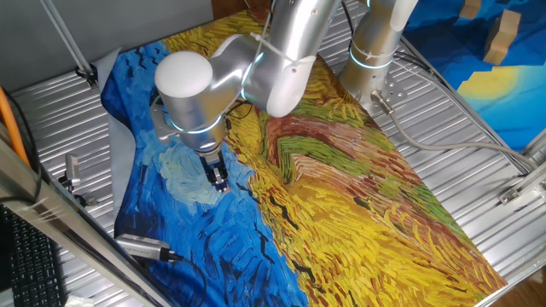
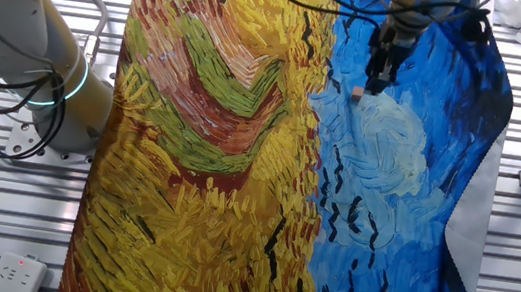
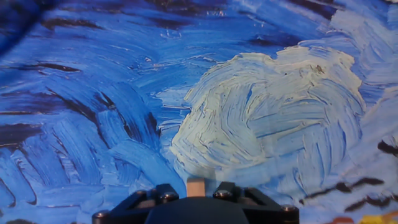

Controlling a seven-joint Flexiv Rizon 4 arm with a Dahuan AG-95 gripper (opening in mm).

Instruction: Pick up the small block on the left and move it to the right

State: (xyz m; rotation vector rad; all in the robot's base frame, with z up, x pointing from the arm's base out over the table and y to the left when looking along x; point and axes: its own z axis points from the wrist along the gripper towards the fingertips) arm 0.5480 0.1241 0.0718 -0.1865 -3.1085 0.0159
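my gripper (image 2: 378,81) hangs over the cloth's (image 2: 238,163) blue part. the hand view and one fixed view show my fingers clenched on the small block (image 3: 196,185), its long axis unclear.

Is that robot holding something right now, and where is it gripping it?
Yes, apparently: the small block sits between the fingers of the tool, pinched on two opposite sides, just above the painted cloth. Whether it has lifted clear cannot be told.

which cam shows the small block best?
The other fixed view: small block sits clear at the gripper fingertips. Hand view shows a sliver between the fingers. The first fixed view hides it behind the gripper.
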